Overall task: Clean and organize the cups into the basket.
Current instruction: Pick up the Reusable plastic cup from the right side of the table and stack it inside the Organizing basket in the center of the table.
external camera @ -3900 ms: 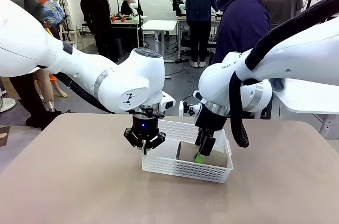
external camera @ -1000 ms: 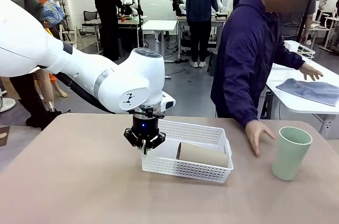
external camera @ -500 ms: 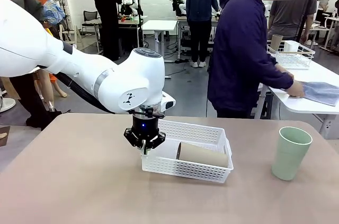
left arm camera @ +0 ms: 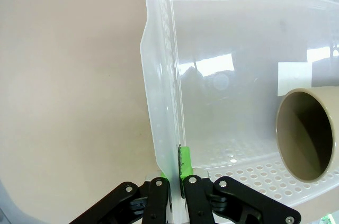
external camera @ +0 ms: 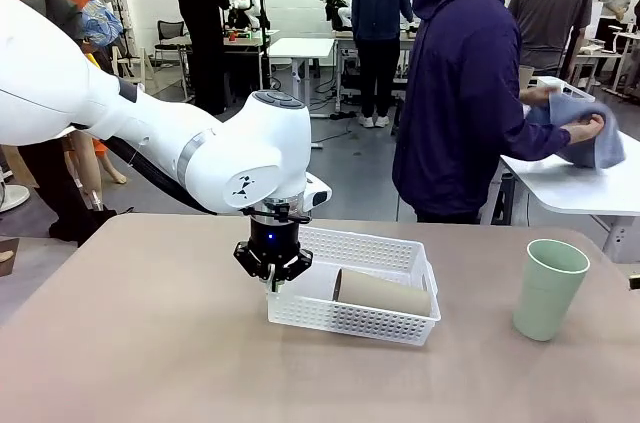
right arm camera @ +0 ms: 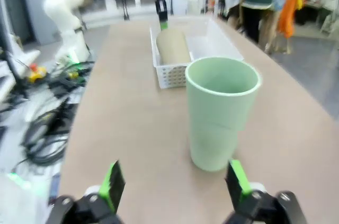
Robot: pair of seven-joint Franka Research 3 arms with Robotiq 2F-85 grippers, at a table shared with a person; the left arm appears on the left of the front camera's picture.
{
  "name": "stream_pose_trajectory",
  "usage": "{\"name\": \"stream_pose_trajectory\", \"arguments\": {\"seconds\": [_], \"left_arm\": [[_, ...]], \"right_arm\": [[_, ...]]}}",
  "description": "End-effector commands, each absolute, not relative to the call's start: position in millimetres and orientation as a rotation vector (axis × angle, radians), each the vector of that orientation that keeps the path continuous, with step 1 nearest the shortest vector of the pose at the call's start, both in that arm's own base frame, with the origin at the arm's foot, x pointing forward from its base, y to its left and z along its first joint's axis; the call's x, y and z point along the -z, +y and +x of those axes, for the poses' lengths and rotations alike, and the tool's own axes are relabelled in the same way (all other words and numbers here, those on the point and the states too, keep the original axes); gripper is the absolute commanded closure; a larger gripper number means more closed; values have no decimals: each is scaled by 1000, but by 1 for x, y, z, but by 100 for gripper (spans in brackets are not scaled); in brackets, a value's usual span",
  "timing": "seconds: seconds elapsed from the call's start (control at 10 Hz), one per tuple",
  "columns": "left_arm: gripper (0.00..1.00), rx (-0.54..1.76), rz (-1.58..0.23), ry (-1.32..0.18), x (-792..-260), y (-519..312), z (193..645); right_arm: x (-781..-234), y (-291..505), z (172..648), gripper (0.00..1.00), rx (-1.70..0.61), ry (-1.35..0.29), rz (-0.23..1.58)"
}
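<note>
Pinching the left end wall of the basket (external camera: 352, 321), the left gripper (external camera: 272, 285) stands at centre frame in the front view. It points straight down, with its jaws pressed together on the thin white plastic. The left wrist view confirms this at bottom centre: one green pad (left arm camera: 185, 161) lies inside the wall and the other finger lies outside, with the rim caught between them.

The basket rests flat on the table (external camera: 140, 343), slightly right of centre. One brown cup (external camera: 384, 293) lies on its side in the basket, mouth toward the gripped end. It sits to the right of the left gripper, apart from it. In the left wrist view it is at the right edge, open mouth facing the camera.

The mint-green cup (external camera: 548, 288) stands upright on the table at the right of the front view, well apart from the basket.

The right gripper (right arm camera: 175, 180) shows at the bottom of the right wrist view, fingers spread wide with nothing between them. The mint-green cup stands just ahead at centre frame, touching neither finger. The basket and brown cup appear beyond it, upper centre.

A person (external camera: 460, 93) stands past the table's far edge, upper right, holding a grey-blue cloth (external camera: 590, 133) over another table.
</note>
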State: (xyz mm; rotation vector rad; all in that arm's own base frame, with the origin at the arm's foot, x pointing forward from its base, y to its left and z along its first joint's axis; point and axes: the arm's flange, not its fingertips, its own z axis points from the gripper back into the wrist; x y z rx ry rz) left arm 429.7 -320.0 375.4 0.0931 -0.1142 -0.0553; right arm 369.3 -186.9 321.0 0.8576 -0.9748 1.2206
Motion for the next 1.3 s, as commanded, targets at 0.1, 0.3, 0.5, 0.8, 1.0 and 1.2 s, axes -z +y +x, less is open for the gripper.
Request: {"name": "stream_pose_trajectory", "arguments": {"seconds": [0.1,0.3,0.5,0.8,1.0,1.2], "left_arm": [[100,57,92,-117,-376,-320,429],[100,57,92,-117,-376,-320,429],[100,57,92,-117,-376,-320,429],[100,57,92,-117,-376,-320,429],[100,57,92,-117,-376,-320,429],[100,57,92,-117,-376,-320,429]], "right_arm": [[-298,-167,388,0,-1235,-975,860],[-284,-160,398,0,-1236,-944,879],[-273,-156,407,0,-1223,-935,883],[-268,-152,423,0,-1183,-963,878],[-264,-146,438,0,-1137,-990,873],[-260,-136,450,0,-1119,-991,893]]}}
